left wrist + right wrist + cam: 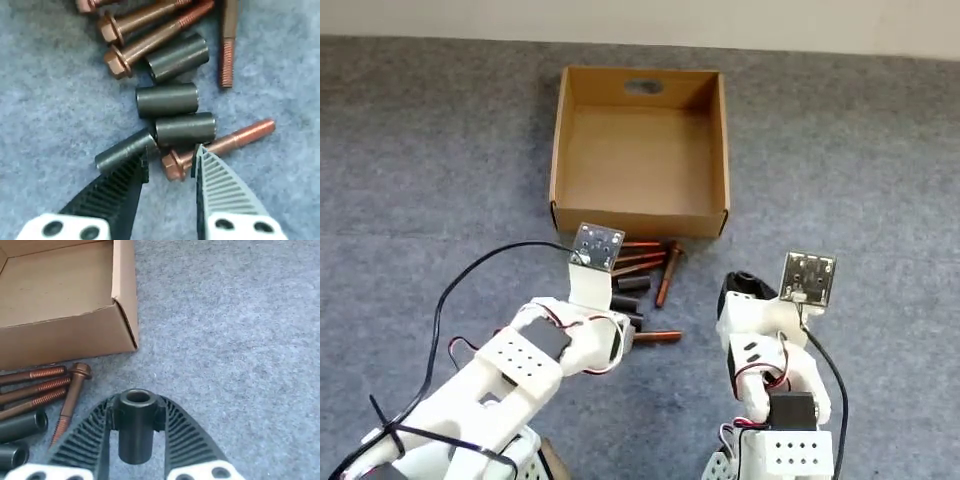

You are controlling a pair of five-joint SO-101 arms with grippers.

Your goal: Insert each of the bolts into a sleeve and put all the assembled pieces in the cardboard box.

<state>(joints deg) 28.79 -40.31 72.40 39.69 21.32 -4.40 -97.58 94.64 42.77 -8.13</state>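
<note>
The cardboard box (640, 160) stands with nothing inside, so by my judgement you are at the first assembly.

Your right gripper (136, 410) is closed on one dark sleeve (136, 427). It holds the sleeve with the bore open toward the wrist camera, just beside the pile and near the box corner.

Your left gripper (171, 156) is open and low over the pile. Its jaws stand on either side of the head of one copper bolt (225, 142), which lies on the grey carpet (840, 150). The black finger (131, 172) touches or nearly touches one of the four loose sleeves (167, 100); I cannot tell which. The other bolts (150, 42) lie farther off, between the sleeves and the box.

So the step in hand seems to be picking up this bolt. The next move calls for closing only on the bolt, close to its head, without catching the neighbouring sleeve. Then you must lift it and line the threaded end with the bore of the held sleeve.
</note>
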